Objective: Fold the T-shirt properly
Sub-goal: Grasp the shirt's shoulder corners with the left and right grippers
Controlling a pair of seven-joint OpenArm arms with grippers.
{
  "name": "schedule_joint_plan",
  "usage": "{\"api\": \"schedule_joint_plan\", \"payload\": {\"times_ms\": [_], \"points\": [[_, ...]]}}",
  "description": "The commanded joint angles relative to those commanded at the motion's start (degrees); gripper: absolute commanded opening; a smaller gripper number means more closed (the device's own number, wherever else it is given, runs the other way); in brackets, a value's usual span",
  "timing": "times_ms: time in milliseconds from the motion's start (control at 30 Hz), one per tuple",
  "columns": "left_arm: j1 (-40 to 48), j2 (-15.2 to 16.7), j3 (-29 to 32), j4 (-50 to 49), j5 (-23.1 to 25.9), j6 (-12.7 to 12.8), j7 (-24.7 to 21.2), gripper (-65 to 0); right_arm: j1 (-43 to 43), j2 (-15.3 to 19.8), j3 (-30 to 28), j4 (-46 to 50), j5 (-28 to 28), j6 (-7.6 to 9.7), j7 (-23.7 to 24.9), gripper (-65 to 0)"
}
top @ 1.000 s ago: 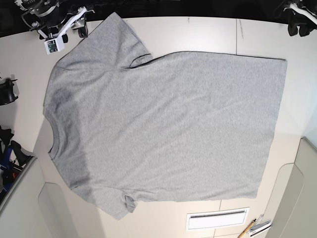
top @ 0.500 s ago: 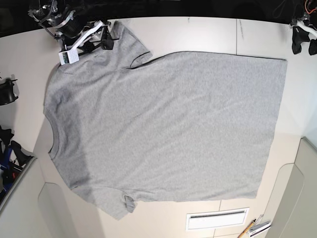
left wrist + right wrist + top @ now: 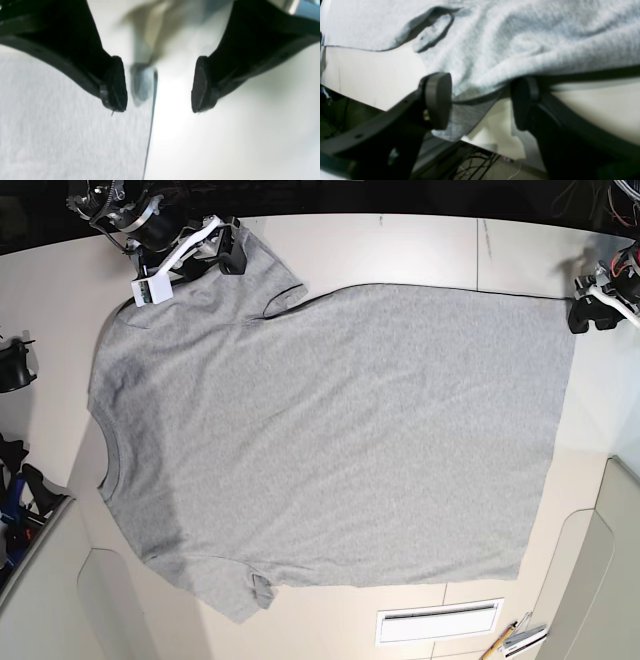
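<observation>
The T-shirt (image 3: 330, 430) lies flat on the pale table (image 3: 400, 245), plain grey side up, neck to the left and hem to the right. In the base view my right gripper (image 3: 228, 252) is at the far sleeve's end. Its wrist view shows it open (image 3: 480, 102), the sleeve edge (image 3: 470, 110) hanging over the table's edge between the two pads. My left gripper (image 3: 583, 315) is at the hem's far corner. It is open (image 3: 157, 87) and straddles the shirt's edge (image 3: 149, 135), with grey cloth (image 3: 62, 130) under its left finger.
A white slotted panel (image 3: 438, 621) is set into the table near the front, with pens (image 3: 515, 640) beside it. Black gear (image 3: 14, 365) stands off the left side. Past the table's far edge by the sleeve, cables (image 3: 475, 160) hang below.
My right gripper has moved right along the far edge onto the sleeve's end. My left gripper has come down from the far right corner to the hem's corner.
</observation>
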Motion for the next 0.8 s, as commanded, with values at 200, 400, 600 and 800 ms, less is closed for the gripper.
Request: {"api": "schedule_joint_plan", "payload": {"times_ms": [200,400,600,800], "points": [[-1.3,0.0,4.5,-1.7,-0.3,-3.3,5.7,-21.4,0.0,0.0,0.0,0.0,0.0,0.0,0.0,-27.3],[-1.0,0.0,4.6,-1.7,-5.1,-6.1,15.9,-21.4,0.0,0.0,0.1,0.0,0.0,-0.26,0.5,-27.3],[0.8,0.0,4.6,-1.7,-8.1,-9.7,15.8,-31.4,0.2,-2.7,0.5,0.0,0.0,-0.28,1.1,-27.7],[0.7,0.0,4.6,-1.7,-8.1,-9.7,14.1,-65.0,0.2,-2.9,0.5,0.0,-2.8,-0.26,3.0,-55.5]]}}
